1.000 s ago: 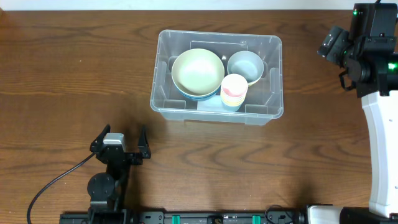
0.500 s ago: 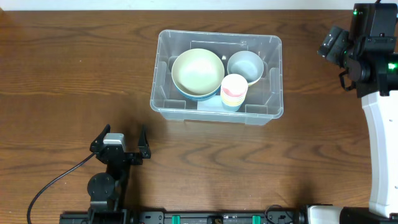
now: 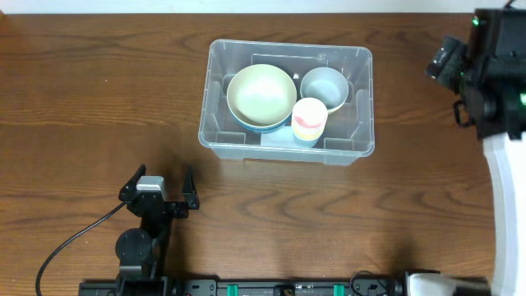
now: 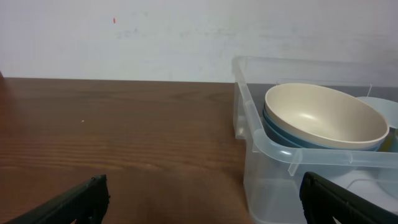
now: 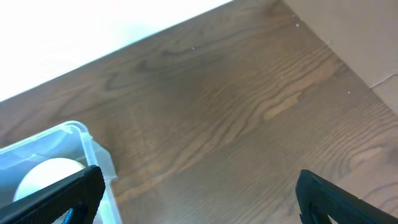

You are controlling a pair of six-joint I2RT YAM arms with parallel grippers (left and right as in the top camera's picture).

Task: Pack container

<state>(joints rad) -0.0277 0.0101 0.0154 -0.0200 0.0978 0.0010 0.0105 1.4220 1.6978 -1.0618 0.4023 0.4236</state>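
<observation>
Near left, my left tool [image 3: 160,186] hovers above the surface [image 3: 99,107], fingers spread apart and empty, unmoved. Toward the far side at centre, the container [image 3: 283,150] stands mouth up, long axis running left to right, holding a cream bowl [image 3: 261,93], a grey bowl [image 3: 323,86] and a cup [image 3: 309,117], none shifted. Far right, my right tool [image 5: 198,186], fingers apart and empty, has drawn slightly further right within the last half second; I judge packing essentially complete.

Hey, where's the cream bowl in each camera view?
Overhead: cream bowl upper centre, in the container's left half.
Left wrist: cream bowl at right, inside the container.
Right wrist: cannot tell; only a pale shape bottom left.
Shared landmark: the container's clear rim.
</observation>
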